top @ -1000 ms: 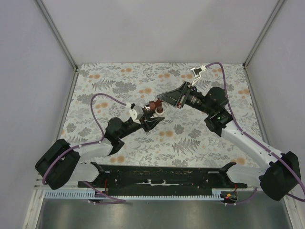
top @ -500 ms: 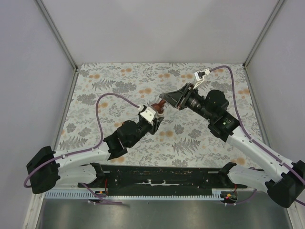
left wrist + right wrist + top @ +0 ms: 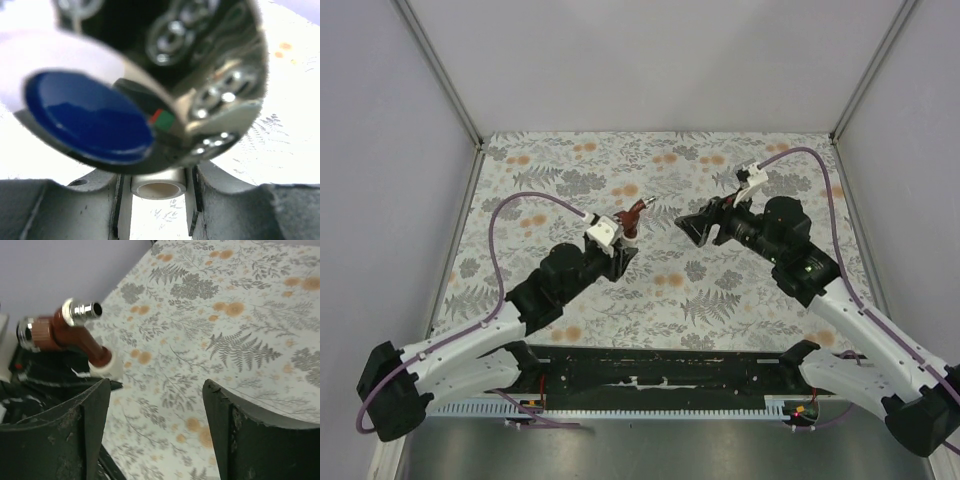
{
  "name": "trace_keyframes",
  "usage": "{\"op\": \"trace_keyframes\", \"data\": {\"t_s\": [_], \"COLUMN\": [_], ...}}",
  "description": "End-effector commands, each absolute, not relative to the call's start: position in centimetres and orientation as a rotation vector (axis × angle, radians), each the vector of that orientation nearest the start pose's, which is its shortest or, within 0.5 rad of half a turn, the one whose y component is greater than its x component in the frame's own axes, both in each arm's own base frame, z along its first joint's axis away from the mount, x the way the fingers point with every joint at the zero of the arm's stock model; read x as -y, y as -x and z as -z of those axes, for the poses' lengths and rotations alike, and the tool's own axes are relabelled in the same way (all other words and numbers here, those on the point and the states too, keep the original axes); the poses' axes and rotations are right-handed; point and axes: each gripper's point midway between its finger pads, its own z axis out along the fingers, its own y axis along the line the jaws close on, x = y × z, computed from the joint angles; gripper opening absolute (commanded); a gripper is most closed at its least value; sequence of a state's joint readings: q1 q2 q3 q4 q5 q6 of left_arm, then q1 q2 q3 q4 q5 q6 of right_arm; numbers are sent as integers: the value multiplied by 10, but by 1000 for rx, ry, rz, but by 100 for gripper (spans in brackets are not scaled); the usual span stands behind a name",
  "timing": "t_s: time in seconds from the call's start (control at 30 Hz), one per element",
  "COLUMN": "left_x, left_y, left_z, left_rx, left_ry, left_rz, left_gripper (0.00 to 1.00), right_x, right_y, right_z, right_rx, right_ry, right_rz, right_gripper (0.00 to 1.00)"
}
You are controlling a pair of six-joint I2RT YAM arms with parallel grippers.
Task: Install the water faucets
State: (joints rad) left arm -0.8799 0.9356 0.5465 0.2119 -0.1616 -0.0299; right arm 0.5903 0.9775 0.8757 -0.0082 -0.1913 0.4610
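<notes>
The water faucet [image 3: 633, 213] is a small red-brown tap with a silvery tip [image 3: 83, 310]. It stands in a white pipe fitting [image 3: 106, 367] and is held above the flowered mat. My left gripper [image 3: 622, 240] is shut on that white fitting [image 3: 159, 188], gripping it between both fingers. In the left wrist view the faucet [image 3: 210, 95] is a blurred shiny mass with a blue cap [image 3: 90, 117], very close to the lens. My right gripper [image 3: 688, 224] is open and empty, a short way right of the faucet. Its fingers [image 3: 85, 430] stand wide apart over the mat.
A flowered mat [image 3: 720, 290] covers the table. Grey walls close in the left, back and right sides. A black rail [image 3: 660, 372] runs along the near edge between the two arm bases. Purple cables loop over both arms.
My right gripper has let go of the faucet, opened wide and drawn back to the right. The left gripper still holds the fitting and has shifted the faucet slightly down and left.
</notes>
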Motion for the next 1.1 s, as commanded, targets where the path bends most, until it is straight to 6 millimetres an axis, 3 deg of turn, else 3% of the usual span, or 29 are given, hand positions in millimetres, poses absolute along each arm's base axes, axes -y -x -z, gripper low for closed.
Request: {"op": "trace_keyframes", "data": {"t_s": [0.0,0.2,0.43,0.7,1.07], "left_x": [262,269,277,281,277], "left_y": [-216,-177,-157,-159,-163], "left_z": [-227,-229,-237,-234,-235], "left_rx": [-1681,-1742,-1769,-1758,-1711], "left_ry": [-695,-941,-1098,-1164,-1225], "left_rz": [795,953,1047,1036,968], "left_gripper": [2,2,2,2,2], "right_x": [-230,-240,-251,-272,-300], "right_y": [-242,-195,-171,-172,-176], "right_z": [-324,-351,-360,-361,-323], "right_rx": [-1598,-1364,-1235,-1259,-1452], "right_ry": [694,1129,1421,1485,1548], "right_rz": [-744,-765,-829,-997,-1143], "right_gripper": [82,85,86,82,79]}}
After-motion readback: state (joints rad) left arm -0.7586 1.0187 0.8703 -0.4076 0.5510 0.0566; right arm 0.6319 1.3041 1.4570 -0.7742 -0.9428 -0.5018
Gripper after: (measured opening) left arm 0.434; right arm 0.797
